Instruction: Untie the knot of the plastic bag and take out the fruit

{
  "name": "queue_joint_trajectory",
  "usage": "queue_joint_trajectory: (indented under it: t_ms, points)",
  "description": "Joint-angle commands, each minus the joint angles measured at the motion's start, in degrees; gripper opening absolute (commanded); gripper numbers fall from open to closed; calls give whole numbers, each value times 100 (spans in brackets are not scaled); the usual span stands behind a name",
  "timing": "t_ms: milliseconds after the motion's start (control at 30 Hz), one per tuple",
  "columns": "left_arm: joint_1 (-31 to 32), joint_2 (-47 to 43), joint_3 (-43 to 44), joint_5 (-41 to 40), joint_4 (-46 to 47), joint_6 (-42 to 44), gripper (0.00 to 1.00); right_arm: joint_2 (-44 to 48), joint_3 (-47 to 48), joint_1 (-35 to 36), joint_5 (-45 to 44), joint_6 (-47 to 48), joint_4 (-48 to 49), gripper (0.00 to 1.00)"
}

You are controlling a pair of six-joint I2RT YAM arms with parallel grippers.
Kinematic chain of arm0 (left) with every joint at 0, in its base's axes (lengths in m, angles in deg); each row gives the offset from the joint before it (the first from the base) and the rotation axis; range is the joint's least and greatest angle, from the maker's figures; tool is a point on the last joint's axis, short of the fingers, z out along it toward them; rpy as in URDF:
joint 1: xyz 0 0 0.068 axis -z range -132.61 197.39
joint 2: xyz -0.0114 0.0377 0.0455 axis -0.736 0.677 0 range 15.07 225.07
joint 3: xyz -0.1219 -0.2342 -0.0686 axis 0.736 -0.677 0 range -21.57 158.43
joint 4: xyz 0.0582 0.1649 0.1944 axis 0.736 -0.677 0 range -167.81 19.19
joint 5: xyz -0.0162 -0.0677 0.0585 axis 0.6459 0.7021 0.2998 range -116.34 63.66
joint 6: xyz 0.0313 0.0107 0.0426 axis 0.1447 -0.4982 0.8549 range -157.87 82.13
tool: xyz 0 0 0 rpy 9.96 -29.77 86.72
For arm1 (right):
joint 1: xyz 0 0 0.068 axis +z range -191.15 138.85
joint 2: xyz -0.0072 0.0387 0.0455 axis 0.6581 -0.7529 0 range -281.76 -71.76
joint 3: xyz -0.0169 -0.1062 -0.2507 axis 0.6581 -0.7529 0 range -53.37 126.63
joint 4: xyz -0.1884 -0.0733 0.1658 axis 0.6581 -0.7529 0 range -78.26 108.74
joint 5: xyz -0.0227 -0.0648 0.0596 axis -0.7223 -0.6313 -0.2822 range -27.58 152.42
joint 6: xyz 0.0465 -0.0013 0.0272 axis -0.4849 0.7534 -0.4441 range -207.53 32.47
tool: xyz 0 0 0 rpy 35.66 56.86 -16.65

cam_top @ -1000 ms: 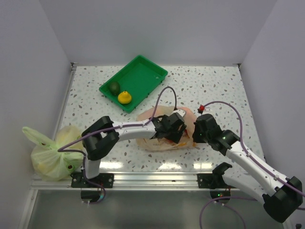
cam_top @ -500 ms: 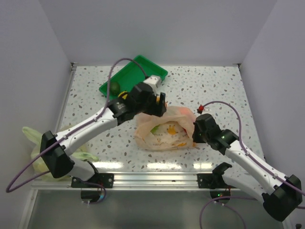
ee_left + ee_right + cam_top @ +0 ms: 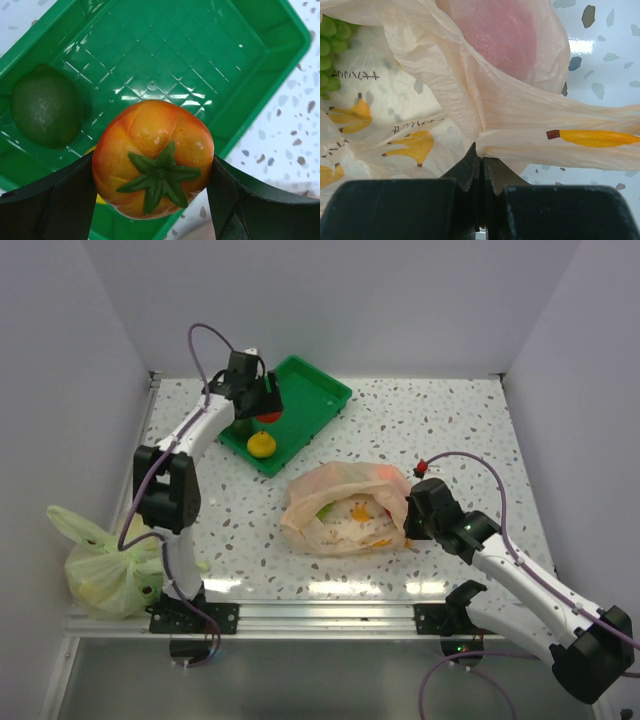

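The pale orange plastic bag (image 3: 345,508) lies mid-table, with orange and green fruit showing inside. No tied knot shows. My right gripper (image 3: 408,522) is shut on a fold of the bag's film (image 3: 520,135) at its right side; its jaws (image 3: 481,160) pinch the film. Green grapes (image 3: 329,40) and a pink fruit (image 3: 505,30) show through the bag. My left gripper (image 3: 262,410) is shut on a red-orange tomato-like fruit (image 3: 152,155), held above the green tray (image 3: 310,395). The tray holds a yellow fruit (image 3: 262,444) and a dark green fruit (image 3: 45,112).
A tied yellow-green bag (image 3: 105,565) sits at the front left corner. White walls stand close on the left, back and right. The tray's rim (image 3: 260,95) runs under the held fruit, with speckled table beyond it.
My left arm swung from the bag to the tray at the back left, carrying the red-orange fruit. The right gripper stayed shut on the bag.
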Motion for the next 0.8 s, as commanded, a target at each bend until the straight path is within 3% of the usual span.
queue_joint_trajectory:
  t_ms: [0, 133, 233, 267, 300, 567, 767]
  points:
    - [-92, 677, 1181, -322, -82, 202, 46, -24, 212, 10, -17, 36, -12, 0]
    - [-224, 1442, 1800, -568, -249, 369, 62, -85, 220, 1, 10, 53, -20, 0]
    - [-233, 1619, 1880, -516, -293, 483, 81, -94, 247, 10, -8, 88, -20, 0]
    - [-233, 1506, 1819, -507, -250, 492, 95, -120, 256, 1, 1, 97, -20, 0]
    - [-224, 1409, 1601, -498, -188, 510, 100, -138, 264, 10, 1, 114, -12, 0]
    - [-48, 13, 659, -849, 24, 896, 100, -252, 387, 1, 1, 150, 94, 0]
    - [785, -1041, 114, -1306, -345, 1204, 100, -164, 458, 10, -17, 167, 32, 0]
